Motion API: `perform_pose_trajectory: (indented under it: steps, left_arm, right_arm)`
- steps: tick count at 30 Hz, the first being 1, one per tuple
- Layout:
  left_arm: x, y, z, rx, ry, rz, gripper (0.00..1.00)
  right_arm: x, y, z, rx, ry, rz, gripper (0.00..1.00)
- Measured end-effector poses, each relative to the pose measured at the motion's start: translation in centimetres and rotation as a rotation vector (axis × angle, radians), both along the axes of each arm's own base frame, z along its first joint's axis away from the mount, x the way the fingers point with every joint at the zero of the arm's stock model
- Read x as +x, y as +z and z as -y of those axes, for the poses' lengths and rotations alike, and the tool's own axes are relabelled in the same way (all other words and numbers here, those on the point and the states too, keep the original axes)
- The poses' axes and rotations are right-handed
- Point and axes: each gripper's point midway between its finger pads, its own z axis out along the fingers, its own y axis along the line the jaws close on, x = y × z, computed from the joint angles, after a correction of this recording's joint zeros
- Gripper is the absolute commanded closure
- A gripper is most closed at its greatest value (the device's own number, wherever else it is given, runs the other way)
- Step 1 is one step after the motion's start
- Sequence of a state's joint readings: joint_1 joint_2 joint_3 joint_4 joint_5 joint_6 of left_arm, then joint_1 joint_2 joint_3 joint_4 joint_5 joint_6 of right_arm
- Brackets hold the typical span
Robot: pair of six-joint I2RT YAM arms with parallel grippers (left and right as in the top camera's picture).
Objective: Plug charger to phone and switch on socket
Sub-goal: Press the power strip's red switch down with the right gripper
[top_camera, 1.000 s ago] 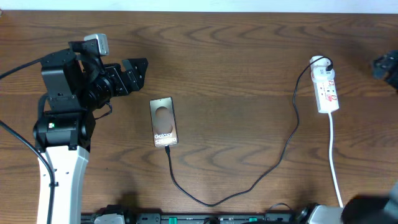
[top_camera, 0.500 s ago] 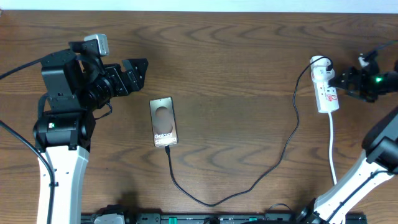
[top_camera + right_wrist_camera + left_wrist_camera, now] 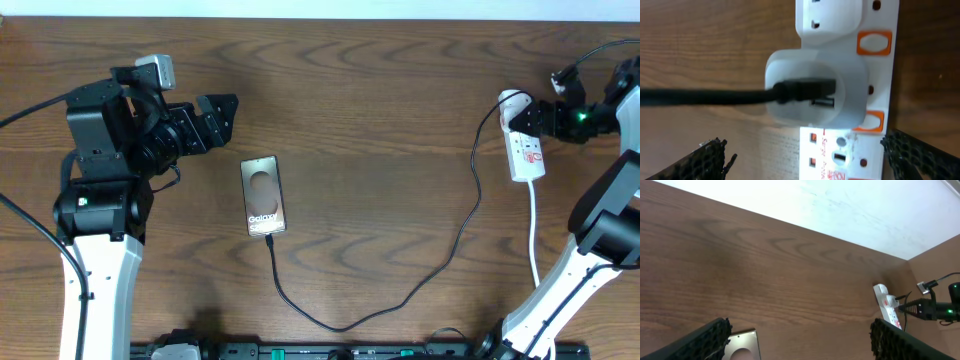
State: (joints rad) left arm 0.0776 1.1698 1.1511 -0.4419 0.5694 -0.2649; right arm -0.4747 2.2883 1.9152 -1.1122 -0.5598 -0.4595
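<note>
The phone (image 3: pixel 263 195) lies flat left of centre, its top corner (image 3: pixel 743 346) showing between my left fingers. The charger cable (image 3: pixel 452 245) runs from the phone's lower end in a long loop to a white adapter (image 3: pixel 815 92) seated in the socket (image 3: pixel 526 146), a white strip at the right. My left gripper (image 3: pixel 222 114) hangs open up and left of the phone, holding nothing. Over the socket's upper end is my right gripper (image 3: pixel 541 118), open, with its fingers (image 3: pixel 706 159) either side of the strip. Orange switch marks (image 3: pixel 873 42) sit beside the adapter.
The socket's white cord (image 3: pixel 537 250) trails toward the front edge. A pale wall (image 3: pixel 850 210) borders the far side of the brown wooden table (image 3: pixel 380 90). The right arm's base (image 3: pixel 545 310) stands at front right, and the left arm's (image 3: pixel 95 260) at front left.
My right arm has swung in from the right edge and now hangs over the socket's upper end. The left arm, phone and cable have not moved.
</note>
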Motion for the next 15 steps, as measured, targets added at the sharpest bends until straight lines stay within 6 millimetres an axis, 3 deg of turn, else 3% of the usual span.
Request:
perform_pose_trajectory:
  steps: [15]
  left_arm:
    - [0.0, -0.1, 0.0, 0.000, 0.000, -0.004, 0.09]
  right_arm:
    - [1.0, -0.2, -1.4, 0.001, -0.055, -0.030, 0.01]
